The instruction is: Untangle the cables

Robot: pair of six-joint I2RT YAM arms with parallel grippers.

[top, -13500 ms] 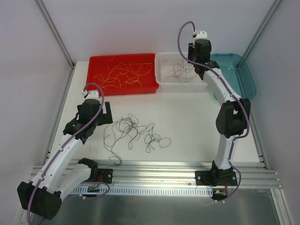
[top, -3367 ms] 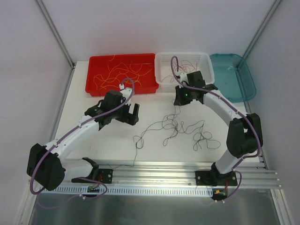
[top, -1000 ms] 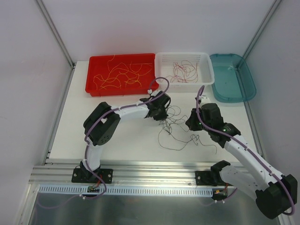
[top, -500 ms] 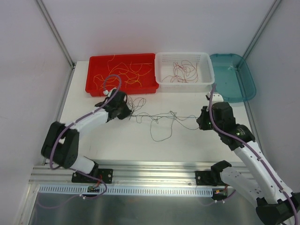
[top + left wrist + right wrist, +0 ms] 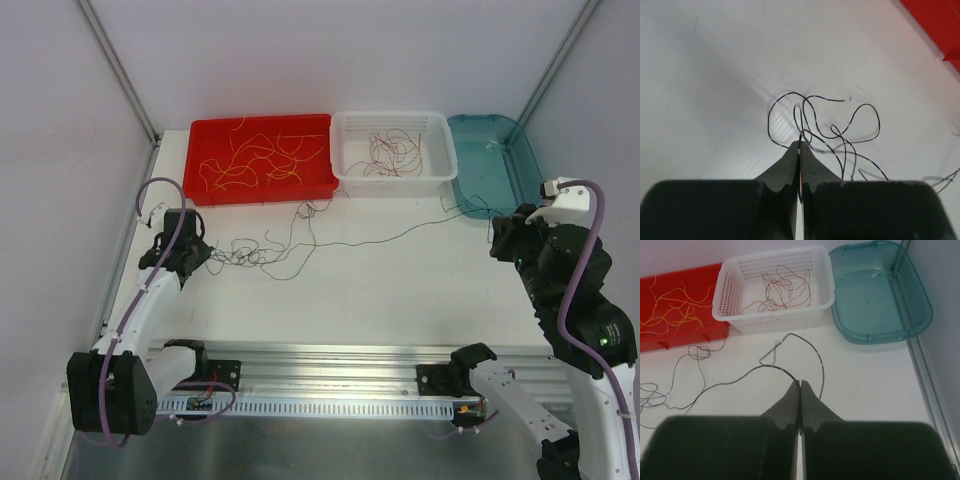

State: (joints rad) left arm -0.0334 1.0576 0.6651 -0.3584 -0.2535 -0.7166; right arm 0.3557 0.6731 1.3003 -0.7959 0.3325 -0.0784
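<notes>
left claw (image 5: 799, 146) and right claw (image 5: 800, 384) pinch black cables (image 5: 250, 252); red tray (image 5: 258, 196) holds yellow strands (image 5: 250, 160), white basket (image 5: 390, 183) dark red strands (image 5: 390, 152).

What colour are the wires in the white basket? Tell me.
Dark red wires; the right wrist view shows them best.

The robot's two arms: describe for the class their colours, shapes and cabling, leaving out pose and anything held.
Left arm and right arm alike: white tubular links and bulky black joints. A thick purple hose loops along each. The left gripper and right gripper each have two dark fingers tapering to a thin wedge.
</notes>
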